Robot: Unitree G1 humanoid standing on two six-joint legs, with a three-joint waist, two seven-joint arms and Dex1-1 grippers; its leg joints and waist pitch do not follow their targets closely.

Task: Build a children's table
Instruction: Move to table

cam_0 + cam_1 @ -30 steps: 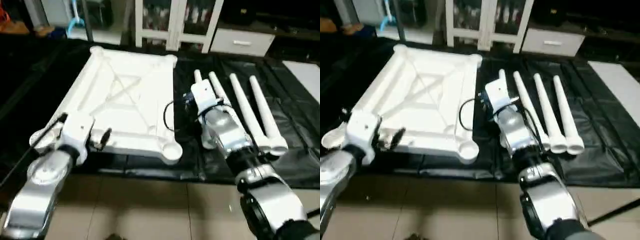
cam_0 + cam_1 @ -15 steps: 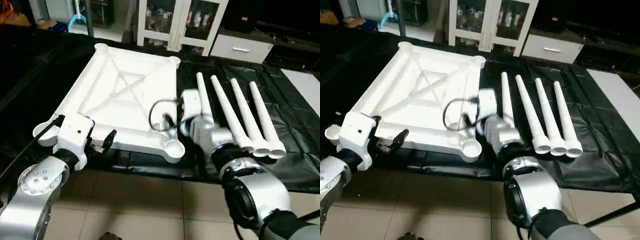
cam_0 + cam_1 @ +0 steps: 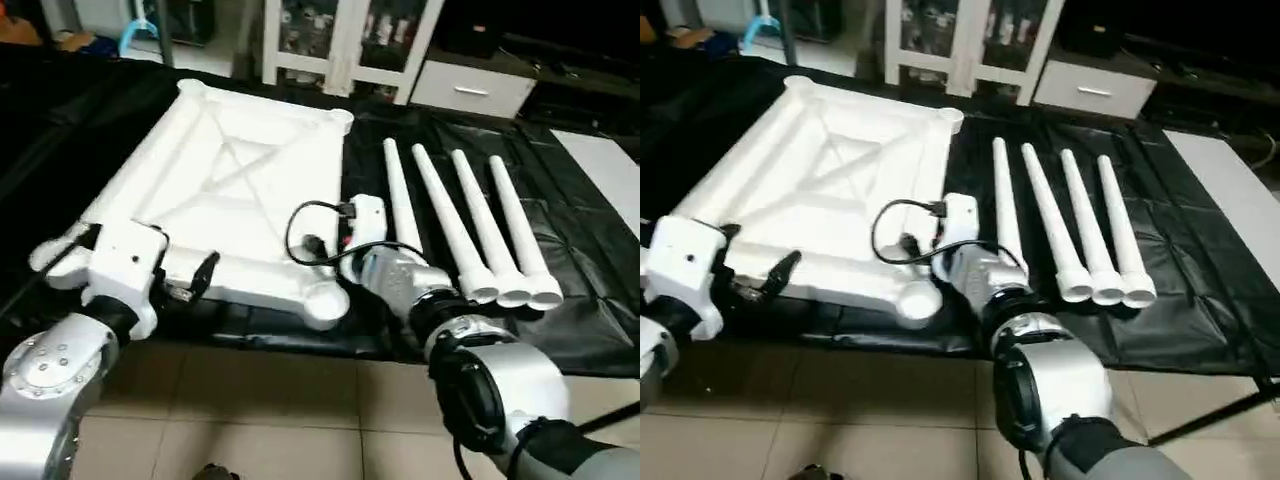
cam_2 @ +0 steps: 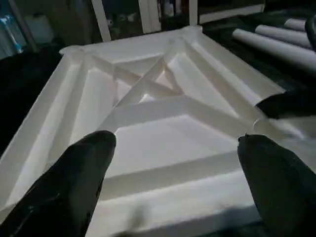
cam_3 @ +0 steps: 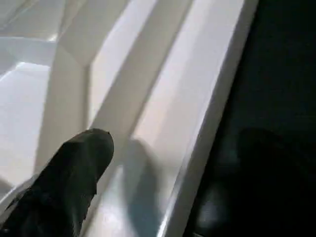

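A: What do we count here?

B: We count one table top [image 3: 235, 190], white and square, lying with its X-ribbed underside up on the black sheet [image 3: 590, 250]. Of its round corner sockets we see three clearly; the fourth is partly behind our left arm.

A: And the legs?

B: Four legs [image 3: 470, 225], white and tapered, lie side by side on the sheet just to the right of the top, with the wide ends toward us.

A: How do our grippers stand?

B: The left gripper [image 4: 175, 163] is wide open and holds nothing; it is at the near edge of the top, and its two black fingers [image 4: 74, 173] show the ribs between them. The right gripper [image 5: 163, 173] is also wide open and empty, over the right edge of the top, one finger above the white plastic and one above the black sheet.

A: What is behind?

B: One white cabinet [image 3: 340, 40] with glass doors.
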